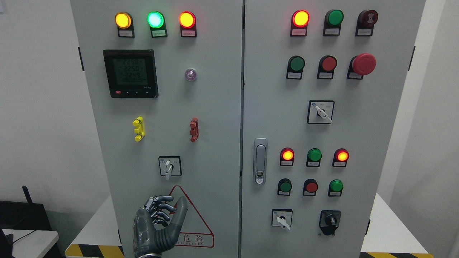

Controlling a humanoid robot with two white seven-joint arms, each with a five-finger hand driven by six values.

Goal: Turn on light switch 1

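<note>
A small white-handled rotary switch (169, 167) sits on the left door of the grey control cabinet (215, 107), its handle pointing down. My left hand (161, 220) is raised in front of the door, roughly a hand's width below that switch and over the red warning triangle (199, 229). Its fingers are curled, its thumb stands up, and it holds nothing. It does not touch the switch. The right arm is out of view.
The right door carries more rotary switches (321, 112) (283, 219), a black knob (330, 222), a red emergency button (363, 63), push buttons and lit lamps. A door latch (260, 161) is at the seam. A meter (131, 73) and yellow and red clips are on the left door.
</note>
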